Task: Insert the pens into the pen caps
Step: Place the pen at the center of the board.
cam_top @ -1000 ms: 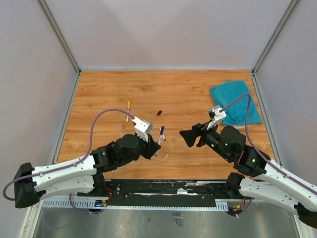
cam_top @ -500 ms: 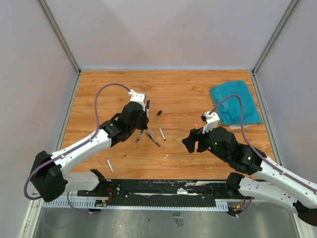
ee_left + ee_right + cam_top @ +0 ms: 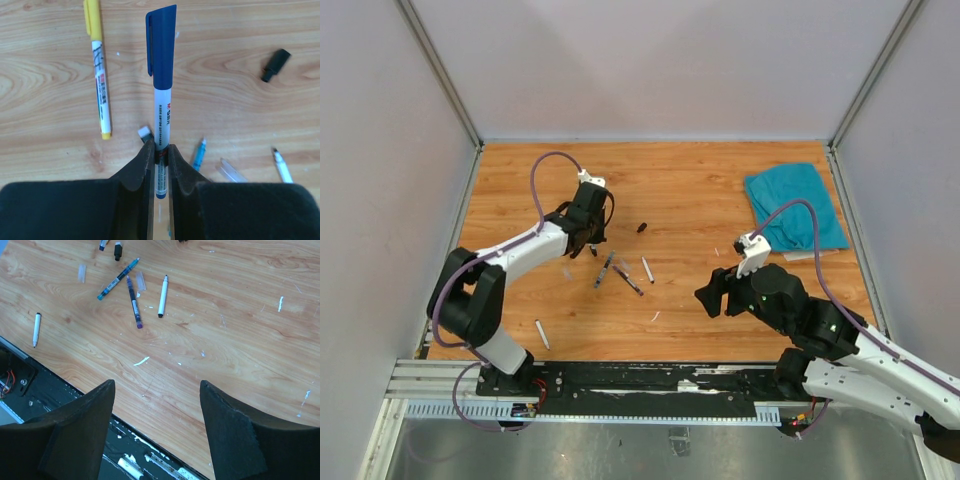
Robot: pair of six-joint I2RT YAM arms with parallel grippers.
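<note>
Bare tabletop [image 3: 240,315] lies open beneath my right fingers [image 3: 230,430], while loose pens [image 3: 134,302] clutter the middle and a teal cloth [image 3: 795,205] covers the far right corner.

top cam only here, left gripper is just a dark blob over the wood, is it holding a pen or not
Observer: Yes. The left wrist view shows the left gripper shut on the white barrel of a blue-capped pen, with the capped end pointing away from the wrist.
Operator: ok and the right one, anything in it
Observer: No. In the right wrist view the right gripper is open, with nothing between its fingers.
</note>
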